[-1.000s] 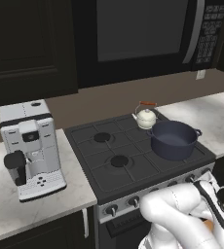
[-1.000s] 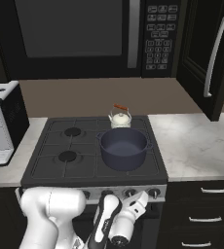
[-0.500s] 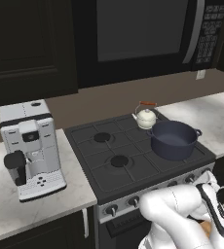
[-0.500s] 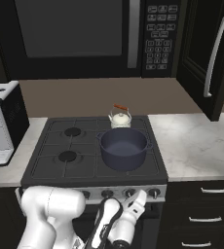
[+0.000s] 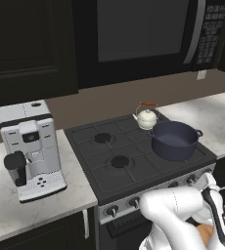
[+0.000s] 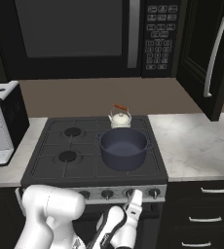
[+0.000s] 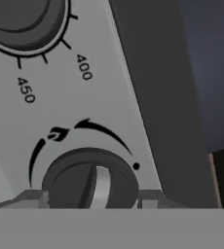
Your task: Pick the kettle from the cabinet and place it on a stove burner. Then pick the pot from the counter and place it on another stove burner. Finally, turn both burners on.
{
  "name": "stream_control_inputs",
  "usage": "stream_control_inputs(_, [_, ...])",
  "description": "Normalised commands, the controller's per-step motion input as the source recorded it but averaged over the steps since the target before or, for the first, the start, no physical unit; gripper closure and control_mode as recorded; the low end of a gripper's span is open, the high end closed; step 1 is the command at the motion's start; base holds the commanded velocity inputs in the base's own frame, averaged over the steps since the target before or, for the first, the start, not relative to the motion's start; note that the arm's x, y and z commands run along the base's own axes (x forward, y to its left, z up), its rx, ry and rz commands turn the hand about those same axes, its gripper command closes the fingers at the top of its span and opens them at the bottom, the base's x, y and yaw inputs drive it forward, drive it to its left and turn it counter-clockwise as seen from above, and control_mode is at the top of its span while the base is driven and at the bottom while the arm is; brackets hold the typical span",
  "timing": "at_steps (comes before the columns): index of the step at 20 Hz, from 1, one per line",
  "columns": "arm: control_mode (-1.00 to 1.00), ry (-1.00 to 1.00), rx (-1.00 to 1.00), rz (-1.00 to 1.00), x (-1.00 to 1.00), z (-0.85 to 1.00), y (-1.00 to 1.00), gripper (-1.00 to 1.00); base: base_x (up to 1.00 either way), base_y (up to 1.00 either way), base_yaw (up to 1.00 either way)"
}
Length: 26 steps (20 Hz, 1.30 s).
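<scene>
Since a second ago: forearm and hand have edged slightly rightward along the stove front; kettle and pot unchanged.

Gripper [image 7: 92, 200]: pressed close to the stove's control panel [image 7: 60, 112], finger tips [image 7: 33, 198] standing either side of a dark knob [image 7: 90, 182] with a pale indicator bar. Jaws spread about as wide as the knob; whether they actually touch it cannot be told. Nothing carried. In the right base view the hand [image 6: 133, 206] sits low at the row of knobs [image 6: 107, 194].

Kettle [image 5: 146, 117]: cream-white, orange-topped handle, upright on the far right burner, just beside the pot's far rim.

Pot [image 5: 174, 139]: dark navy, on the near right burner, open top, loop handles to left and right.

Left burners [image 5: 102, 138]: two, bare.

Second dial [image 7: 21, 22]: on the panel, marked 400 and 450.

Coffee machine [image 5: 31, 149]: white, on the counter [image 5: 7, 215] left of the stove.

Microwave [image 6: 80, 36]: black, above the stove.

Cabinet [image 6: 209, 53]: black, silver bar handle, at right, door open.
</scene>
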Motion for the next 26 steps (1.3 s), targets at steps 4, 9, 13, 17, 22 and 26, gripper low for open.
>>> stream_control_inputs(4, [-1.00,-0.06,-0.19,0.02,-0.06,0.02,0.02,1.00,0.00,0.00,0.00])
stream_control_inputs(9, [-1.00,0.00,-0.03,0.00,-0.05,0.00,0.00,-1.00,0.00,0.00,0.00])
stream_control_inputs(13, [-1.00,0.00,0.00,0.00,0.00,-0.01,0.04,-1.00,0.00,0.00,0.00])
stream_control_inputs(17, [-1.00,-0.02,0.04,0.00,-0.18,0.00,-0.01,-1.00,0.00,0.00,0.00])
stream_control_inputs(22, [-1.00,-0.02,0.14,0.01,-0.27,0.00,-0.23,-1.00,0.00,0.00,0.00])
stream_control_inputs(26, [-1.00,-0.03,0.14,0.03,-0.27,0.00,-0.32,-1.00,0.00,0.00,0.00])
